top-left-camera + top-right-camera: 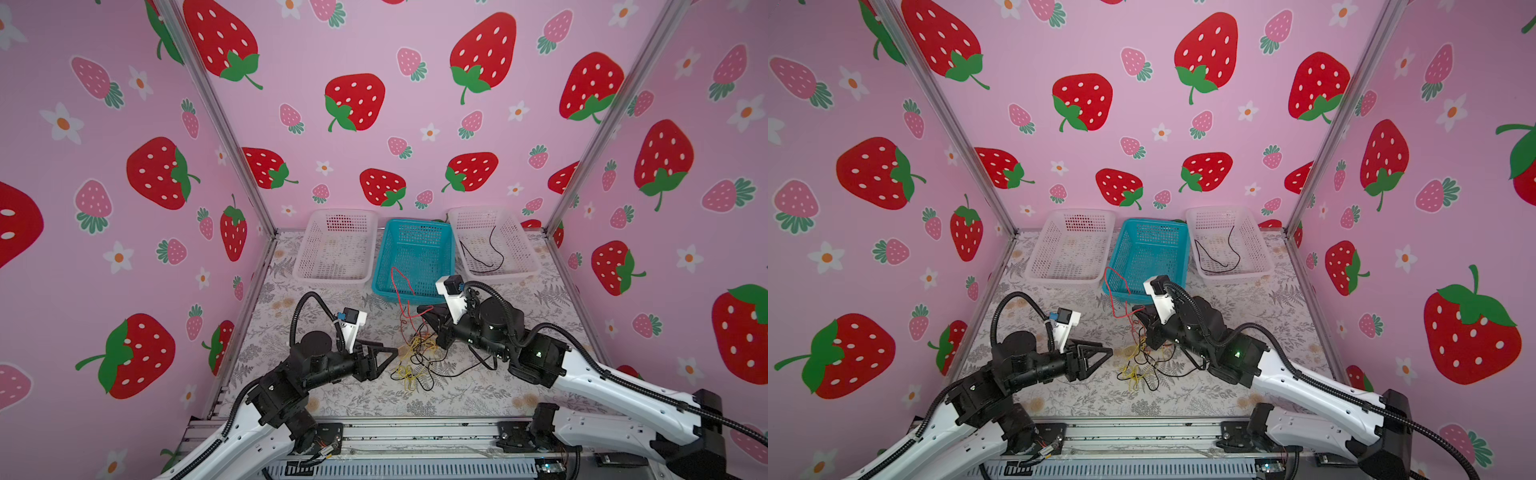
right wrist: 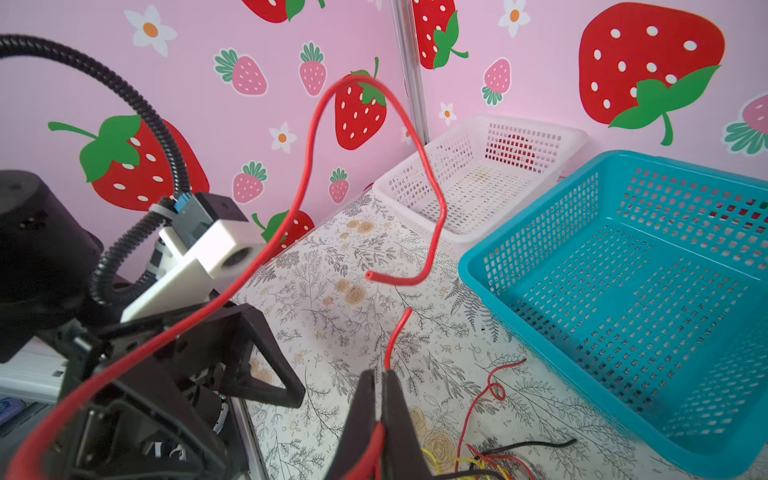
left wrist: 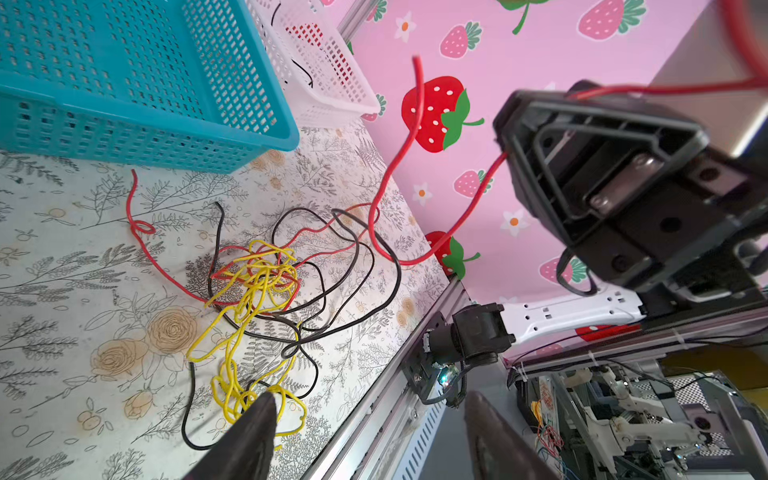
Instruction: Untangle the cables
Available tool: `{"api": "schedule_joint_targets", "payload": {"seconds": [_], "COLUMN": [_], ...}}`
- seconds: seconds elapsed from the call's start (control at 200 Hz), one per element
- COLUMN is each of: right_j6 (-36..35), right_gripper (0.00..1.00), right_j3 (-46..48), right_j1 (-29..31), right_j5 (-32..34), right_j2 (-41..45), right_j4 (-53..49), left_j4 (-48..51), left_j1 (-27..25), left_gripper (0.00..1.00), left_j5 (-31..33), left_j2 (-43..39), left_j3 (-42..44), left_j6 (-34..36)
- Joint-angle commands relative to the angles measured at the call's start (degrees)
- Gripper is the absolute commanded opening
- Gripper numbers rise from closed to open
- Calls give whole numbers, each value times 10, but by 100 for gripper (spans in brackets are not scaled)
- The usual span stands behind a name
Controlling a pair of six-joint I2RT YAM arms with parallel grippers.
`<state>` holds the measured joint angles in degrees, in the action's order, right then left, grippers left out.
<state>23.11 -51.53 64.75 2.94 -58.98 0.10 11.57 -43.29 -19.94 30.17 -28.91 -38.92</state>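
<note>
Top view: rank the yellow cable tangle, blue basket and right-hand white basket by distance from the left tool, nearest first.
From the left tool:
1. The yellow cable tangle, right beside it.
2. The blue basket, back centre.
3. The white basket holding a black cable, back right.

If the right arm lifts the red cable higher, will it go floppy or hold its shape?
Probably it holds shape: the red cable arches above the right fingers instead of hanging limp. Likely light, being thin. It may tug the tangle, where red strands run.
</note>
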Motion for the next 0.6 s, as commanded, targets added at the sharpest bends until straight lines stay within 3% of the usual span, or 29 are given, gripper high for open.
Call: {"api": "schedule_joint_targets", "payload": {"seconds": [0.0,0.28,0.595], "right_j6": [30,38,52], "right_gripper": [0,0,0], "right_j3": [-27,-69,-72], "right_j1": [1,1,2], "right_j5": [-2,-12,-29], "right_j2": [-10,-50,-51], "right_j4": [-15,-24,-16], "left_j4": [-58,-152,-151], "left_j1": [-15,-68,-92], "left_gripper": [73,74,69], "left_j5": [15,38,96], "left_j2": [19,115,190], "left_j3": [10,11,-11], "left_j6": [34,61,83]}}
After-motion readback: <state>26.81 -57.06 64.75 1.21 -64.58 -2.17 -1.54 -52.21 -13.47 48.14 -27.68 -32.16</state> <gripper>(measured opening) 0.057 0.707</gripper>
